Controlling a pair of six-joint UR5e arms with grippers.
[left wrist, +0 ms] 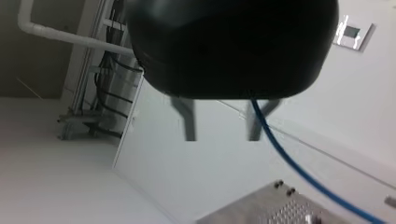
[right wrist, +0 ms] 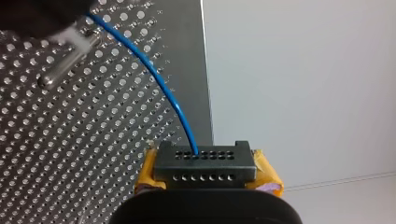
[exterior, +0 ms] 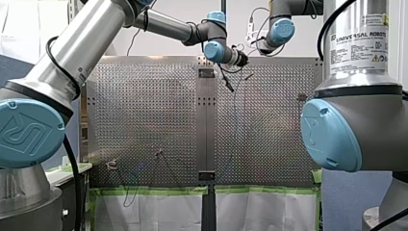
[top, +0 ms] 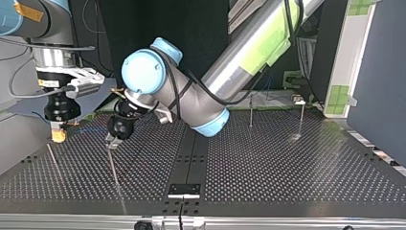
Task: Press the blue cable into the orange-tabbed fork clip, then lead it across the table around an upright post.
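Found my right gripper (top: 59, 136) clamped on the blue cable (right wrist: 163, 88), with yellow pads (right wrist: 267, 173) on either side of the entry point in the right wrist view. Found my left gripper (left wrist: 222, 134) with fingers (left wrist: 187, 119) spread and nothing pinched. Traced the cable close along one finger and on down toward the table (top: 287, 172). Placed both grippers on the same side of the black centre strip (top: 191, 158), my left the nearer to it, both high over the table with a short span of cable between them. Logged two upright posts (top: 251, 110) on the other side of the strip, well apart from the grippers. Could not pick out the orange-tabbed fork clip in any view. Judged step one as in hand: cable carried, not seated in any clip. Judged the next move as needing that span lowered square over the clip's slot and pressed in, right grip kept firm, with enough slack left for the run over the strip to a post.
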